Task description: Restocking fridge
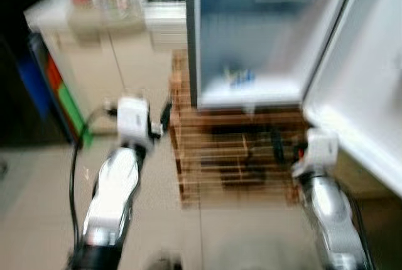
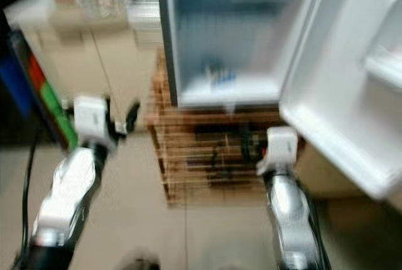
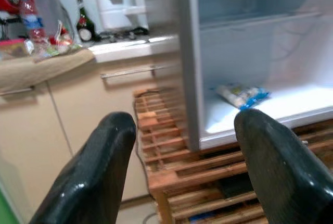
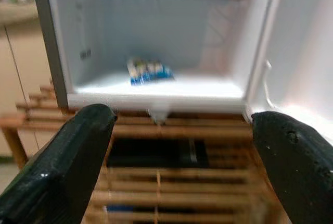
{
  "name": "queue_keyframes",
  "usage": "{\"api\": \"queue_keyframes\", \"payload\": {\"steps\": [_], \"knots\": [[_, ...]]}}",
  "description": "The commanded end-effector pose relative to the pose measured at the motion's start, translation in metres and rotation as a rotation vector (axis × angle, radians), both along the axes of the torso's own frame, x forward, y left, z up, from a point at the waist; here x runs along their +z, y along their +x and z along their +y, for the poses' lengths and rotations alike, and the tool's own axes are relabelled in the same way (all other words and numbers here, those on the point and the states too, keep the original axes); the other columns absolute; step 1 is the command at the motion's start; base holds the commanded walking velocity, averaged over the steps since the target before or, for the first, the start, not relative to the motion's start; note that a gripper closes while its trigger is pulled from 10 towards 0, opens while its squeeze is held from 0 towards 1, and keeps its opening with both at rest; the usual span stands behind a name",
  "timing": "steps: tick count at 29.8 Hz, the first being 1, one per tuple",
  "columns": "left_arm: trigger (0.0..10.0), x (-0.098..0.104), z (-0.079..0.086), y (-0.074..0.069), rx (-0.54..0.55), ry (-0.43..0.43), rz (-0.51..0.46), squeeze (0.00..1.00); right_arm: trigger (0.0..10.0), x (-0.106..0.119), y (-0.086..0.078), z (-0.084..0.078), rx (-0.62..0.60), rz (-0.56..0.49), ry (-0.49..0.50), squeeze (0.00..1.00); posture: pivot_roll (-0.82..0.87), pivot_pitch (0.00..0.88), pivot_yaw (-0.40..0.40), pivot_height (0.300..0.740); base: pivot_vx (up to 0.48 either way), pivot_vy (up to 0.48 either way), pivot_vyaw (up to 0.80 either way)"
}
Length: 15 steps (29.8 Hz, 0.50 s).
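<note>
The fridge (image 1: 251,44) stands open straight ahead, its white door (image 1: 370,94) swung out to the right. A blue and white packet (image 1: 240,77) lies on the floor of the fridge's lower compartment, also seen as the packet (image 3: 242,95) and the packet (image 4: 148,71) in the wrist views. My left gripper (image 1: 162,119) is held out left of the fridge, open and empty. My right gripper (image 1: 286,147) is in front of the wooden stand below the fridge, open with nothing between its fingers. The head views are blurred.
The fridge rests on a slatted wooden stand (image 1: 239,157). A beige counter with cabinets (image 1: 107,37) runs along the left, carrying bottles and jars. Blue, red and green bins (image 1: 59,94) stand at the far left. Tiled floor lies before me.
</note>
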State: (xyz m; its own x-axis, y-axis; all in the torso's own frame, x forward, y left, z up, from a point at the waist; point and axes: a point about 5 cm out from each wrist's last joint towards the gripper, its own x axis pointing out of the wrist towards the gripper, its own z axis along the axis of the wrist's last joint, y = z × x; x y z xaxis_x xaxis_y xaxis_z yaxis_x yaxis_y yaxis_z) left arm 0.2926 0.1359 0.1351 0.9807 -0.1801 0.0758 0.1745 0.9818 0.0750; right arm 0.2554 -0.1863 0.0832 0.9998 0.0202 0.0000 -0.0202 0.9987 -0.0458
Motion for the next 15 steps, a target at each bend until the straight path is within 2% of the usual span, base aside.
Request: {"api": "queue_keyframes", "payload": {"steps": [1, 5, 15], "knots": [[10.0, -0.001, 0.002, 0.002, -0.010, -0.002, 0.008, 0.00, 10.0, 0.005, 0.002, 0.000, 0.002, -0.019, -0.002, 0.00, -0.10, 0.000, 0.040, 0.740, 0.000, 0.000, 0.00], [10.0, -0.001, 0.002, 0.002, -0.021, -0.006, 0.006, 0.00, 10.0, 0.003, 0.000, 0.000, 0.002, -0.011, -0.008, 0.00, -0.11, 0.000, 0.041, 0.740, 0.000, -0.186, 0.00], [10.0, -0.001, -0.005, 0.002, -0.060, -0.022, 0.000, 0.00, 10.0, -0.011, -0.012, -0.002, 0.024, 0.027, -0.030, 0.00, -0.12, 0.000, 0.049, 0.740, 0.271, -0.394, 0.00]]}}
